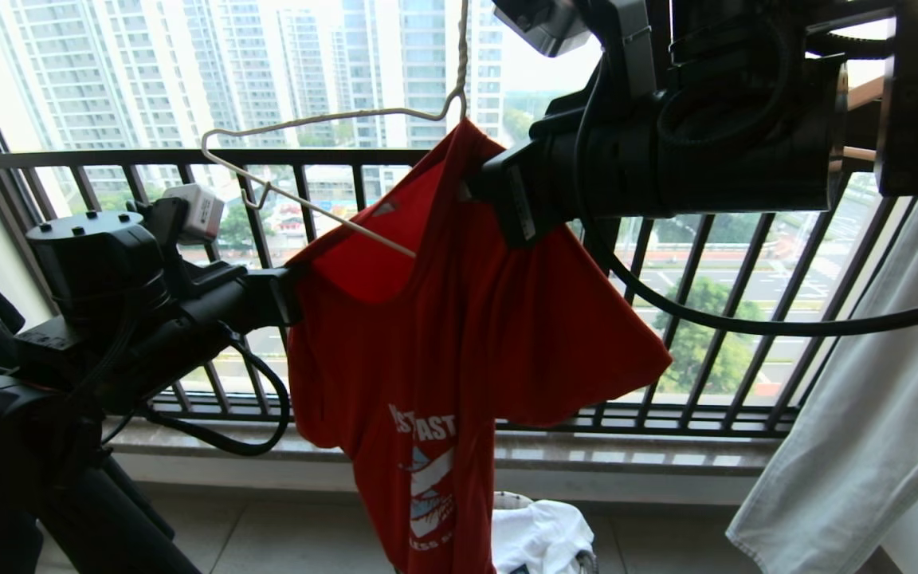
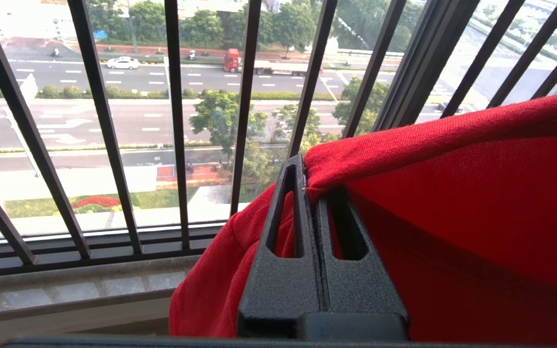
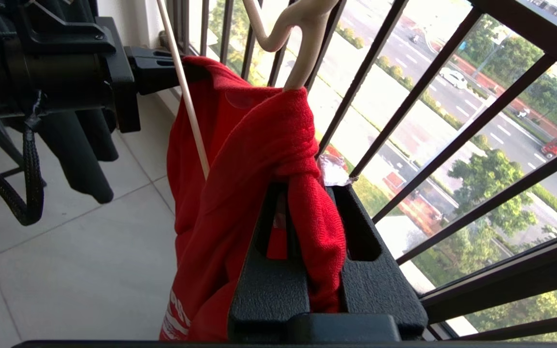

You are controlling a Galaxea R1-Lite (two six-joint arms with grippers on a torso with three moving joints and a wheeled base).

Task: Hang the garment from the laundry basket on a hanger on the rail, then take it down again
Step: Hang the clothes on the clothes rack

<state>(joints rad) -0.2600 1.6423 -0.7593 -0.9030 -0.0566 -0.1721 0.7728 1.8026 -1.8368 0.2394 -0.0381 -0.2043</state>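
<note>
Window railing: black barred railing (image 1: 395, 159) spans the whole opening, with tower blocks, trees and a road showing beyond it.
Pale garment: an off-white cloth (image 1: 865, 414) hangs down the right edge of the head view, well apart from the red shirt.
Garment: the red T-shirt (image 1: 427, 351) hangs in front of the railing, half on the hanger. Its right shoulder is draped over the wire at the hook neck, while its left side sags below the bare wire arm. White lettering and a blue-white chest graphic show low on the cloth.
Right gripper: the right gripper (image 3: 315, 193) comes in from the upper right and is clamped on a bunched fold of the garment at the shoulder, just beneath the hanger's neck; the jaws are pinched together with red cloth between them.
Left gripper: the left gripper (image 2: 307, 186) reaches in from the left at mid height, jaws pressed together on the garment's left edge, with fabric caught at the tips.
Hanger: the cream-white wire hanger (image 1: 300, 159) is tilted, with its left arm and small notch hook uncovered.
Laundry basket: only the rim of the white basket (image 1: 511, 501) shows on the floor below the shirt, with white cloth (image 1: 543, 534) in it.
</note>
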